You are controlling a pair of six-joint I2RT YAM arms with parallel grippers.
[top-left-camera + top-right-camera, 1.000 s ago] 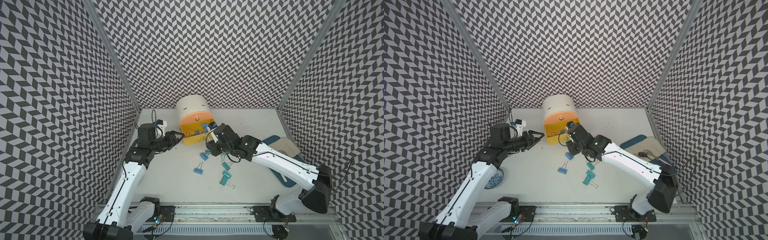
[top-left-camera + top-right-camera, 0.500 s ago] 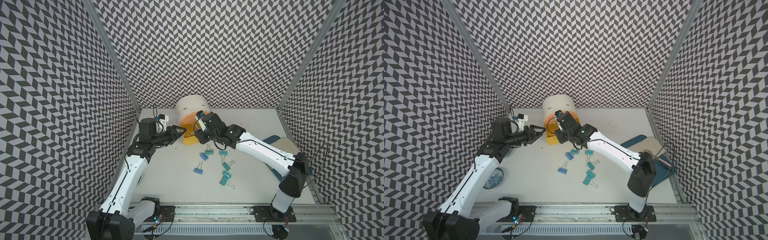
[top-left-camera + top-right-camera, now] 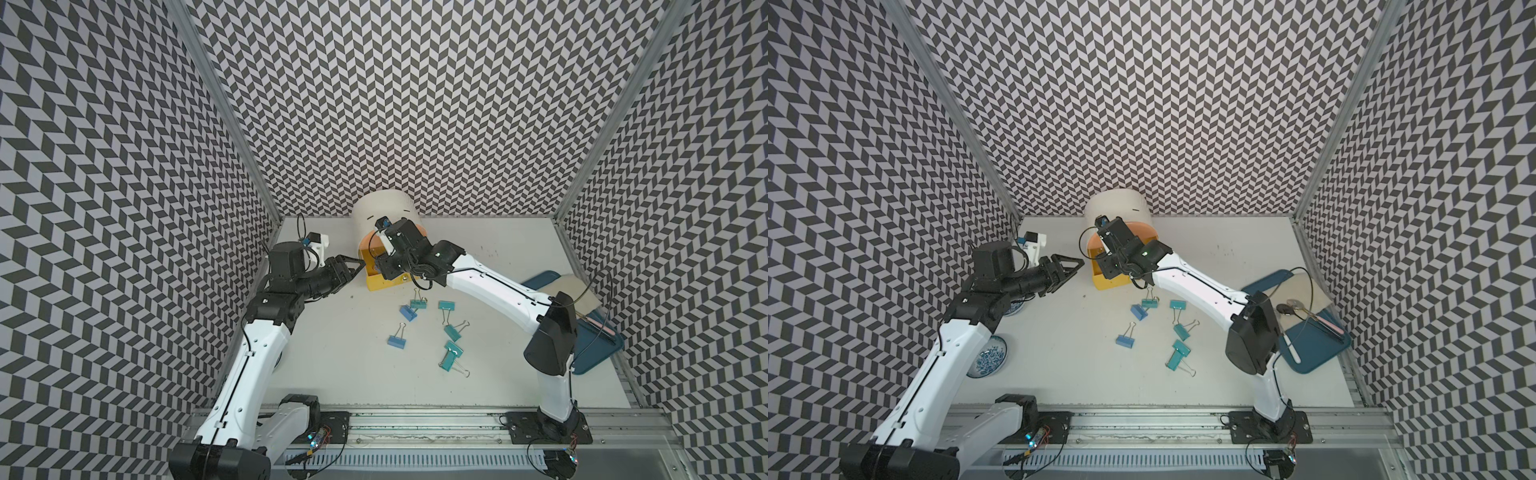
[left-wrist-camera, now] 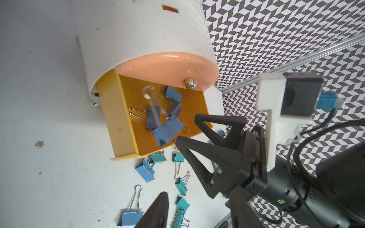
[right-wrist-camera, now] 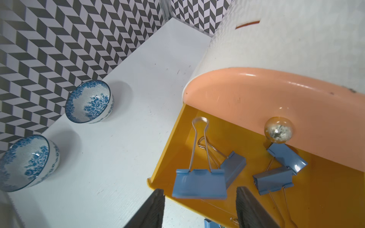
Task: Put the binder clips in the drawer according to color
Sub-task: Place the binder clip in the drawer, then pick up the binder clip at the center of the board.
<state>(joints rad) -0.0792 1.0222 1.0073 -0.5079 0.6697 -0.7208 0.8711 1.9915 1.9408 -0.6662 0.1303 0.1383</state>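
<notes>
The white drawer cabinet (image 3: 386, 208) stands at the back with its peach front (image 4: 167, 67) shut and its yellow drawer (image 5: 173, 158) pulled out. My right gripper (image 5: 200, 209) hangs open over the yellow drawer. A blue binder clip (image 5: 199, 183) is loose in the air just ahead of its fingers, blurred in the left wrist view (image 4: 167, 132). Three blue clips (image 5: 273, 178) lie in the drawer. On the table lie two blue clips (image 3: 397, 340) and several teal ones (image 3: 451, 359). My left gripper (image 3: 357, 268) is open and empty beside the drawer's left wall.
Two blue-and-white bowls (image 3: 992, 357) (image 3: 1017, 305) sit along the left wall under my left arm. A dark blue tray (image 3: 594, 345) with small utensils lies at the right edge, behind my right arm's elbow.
My right arm swung from the table clips up over the yellow drawer and its jaws opened, letting the blue clip go. My left gripper rose slightly.
</notes>
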